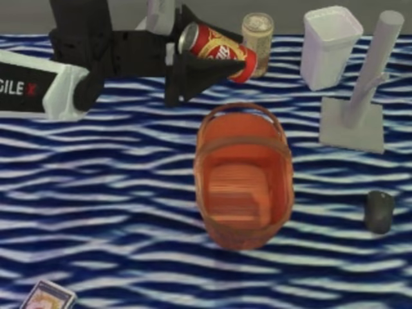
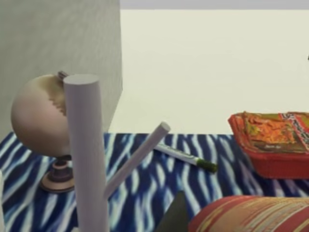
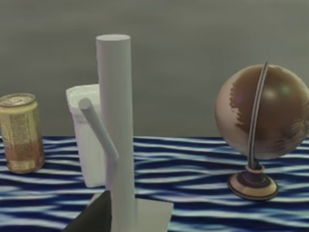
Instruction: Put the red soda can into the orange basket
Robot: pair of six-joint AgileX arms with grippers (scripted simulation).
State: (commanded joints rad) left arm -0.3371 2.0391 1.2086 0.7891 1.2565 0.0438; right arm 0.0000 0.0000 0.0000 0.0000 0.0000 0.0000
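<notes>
The red soda can (image 1: 217, 51), with its silver top and round yellow-white logo, lies tilted on its side in the air, and my left gripper (image 1: 205, 50) is shut on it. It hangs just beyond the far rim of the orange basket (image 1: 283, 168), slightly to that rim's left. The basket is a large oval with an arched handle and stands at the table's middle with nothing inside. In the left wrist view the can (image 2: 256, 215) fills the lower corner beside one dark finger (image 2: 176, 218). My right arm is outside the top view; only a dark part of its gripper (image 3: 96, 218) shows in the right wrist view.
A tan-gold can (image 1: 257, 31) stands right behind the held can. To the right are a white square container (image 1: 329, 45), a white branched stand (image 1: 360, 103) and a dark mouse (image 1: 380, 211). A card box (image 1: 48, 296) lies front left. A globe (image 3: 260, 116), pen (image 2: 186, 157) and red snack box (image 2: 273, 145) lie farther off.
</notes>
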